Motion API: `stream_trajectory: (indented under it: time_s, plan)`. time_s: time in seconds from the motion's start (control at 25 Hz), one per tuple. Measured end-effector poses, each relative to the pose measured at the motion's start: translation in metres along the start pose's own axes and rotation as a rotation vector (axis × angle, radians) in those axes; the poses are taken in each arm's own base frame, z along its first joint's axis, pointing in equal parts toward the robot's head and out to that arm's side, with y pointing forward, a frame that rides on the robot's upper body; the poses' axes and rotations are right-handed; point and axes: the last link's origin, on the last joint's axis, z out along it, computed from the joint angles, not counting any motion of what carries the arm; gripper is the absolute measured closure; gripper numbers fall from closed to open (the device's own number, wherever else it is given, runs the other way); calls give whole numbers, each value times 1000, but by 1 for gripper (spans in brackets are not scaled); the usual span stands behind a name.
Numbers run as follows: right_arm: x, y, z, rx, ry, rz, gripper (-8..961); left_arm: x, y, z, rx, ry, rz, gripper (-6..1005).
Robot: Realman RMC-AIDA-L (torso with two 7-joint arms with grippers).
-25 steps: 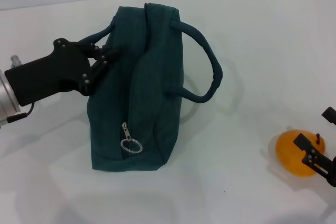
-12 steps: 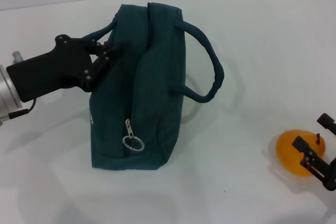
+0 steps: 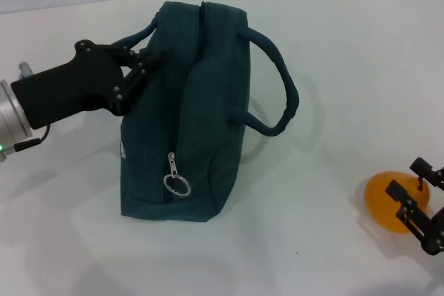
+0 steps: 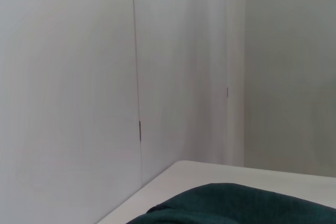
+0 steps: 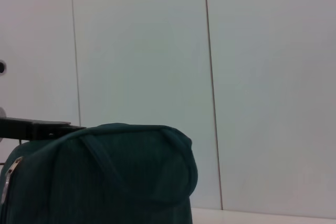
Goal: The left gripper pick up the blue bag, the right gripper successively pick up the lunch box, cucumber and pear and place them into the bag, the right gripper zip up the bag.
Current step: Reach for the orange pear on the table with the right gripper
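Left hand clenched on blue bag handle, bag standing mid-tabletop. Right hand released, fingers straddling pear near right edge.

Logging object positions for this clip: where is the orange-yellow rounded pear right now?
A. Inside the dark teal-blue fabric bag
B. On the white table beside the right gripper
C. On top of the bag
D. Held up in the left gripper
B: the head view shows the orange-yellow rounded pear lying on the white table, next to the black two-finger right gripper and well apart from the dark teal-blue fabric bag.
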Motion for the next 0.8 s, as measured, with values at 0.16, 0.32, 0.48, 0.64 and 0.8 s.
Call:
stream_trajectory:
  time_s: [0.16,0.32,0.48,0.64,0.8]
  plan:
    - [-1,0,-1,11,-8,-9,414,0,0,0,1,1,4,954]
    - [-1,-1,-2,20,-9,-14,478,-1,1,-1,2,1,1,954]
    - [0,-1,-3,24,-3,-15,536,0,1,0,0,6,0,954]
    - [2,-2,-3,32,13,-17,651,0,1,0,-1,9,-2,954]
    - [2,-5,-3,58,15,-21,776,0,2,0,-3,11,-4,954]
